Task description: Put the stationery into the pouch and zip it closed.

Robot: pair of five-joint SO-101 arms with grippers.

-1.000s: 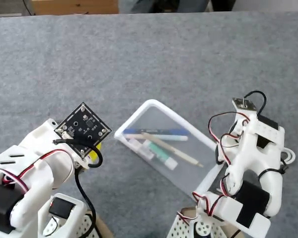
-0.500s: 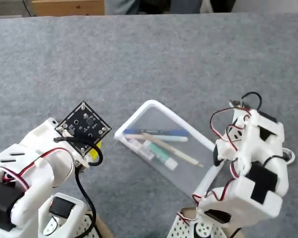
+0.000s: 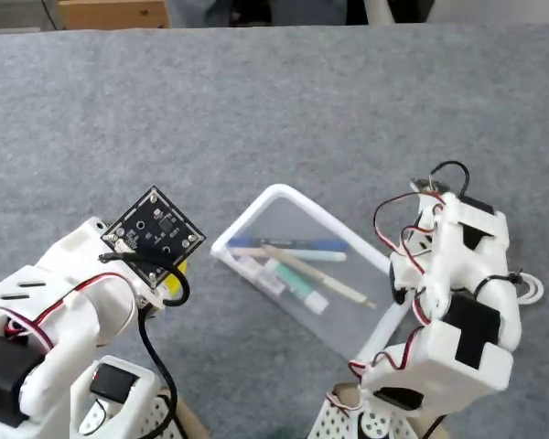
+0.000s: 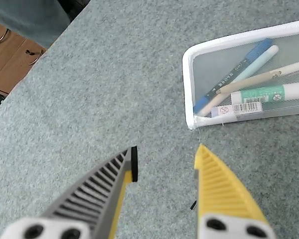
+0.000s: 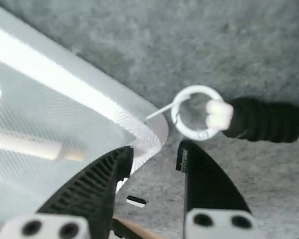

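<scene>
A clear mesh pouch (image 3: 297, 265) with a white rim lies slantwise in the middle of the grey table. Inside it lie a blue pen (image 4: 239, 69), a beige pen (image 4: 269, 79), a glue stick (image 4: 271, 93) and a small labelled piece. My left gripper (image 4: 167, 159) hovers open over bare carpet, just short of the pouch's near corner (image 4: 190, 122). My right gripper (image 5: 153, 157) is open at the pouch's other end, its dark fingertips just off the white corner (image 5: 152, 132). A white ring pull (image 5: 194, 119) on a black tassel (image 5: 264, 122) lies beside that corner.
The table is covered in grey carpet (image 3: 256, 110), with wide free room toward the far side. Wooden furniture (image 3: 110, 13) stands beyond the far edge. A coil of white cord pokes out beside the right arm (image 3: 457, 302).
The right arm has turned and shifted a little toward the pouch's corner. The left arm and the pouch have stayed put.
</scene>
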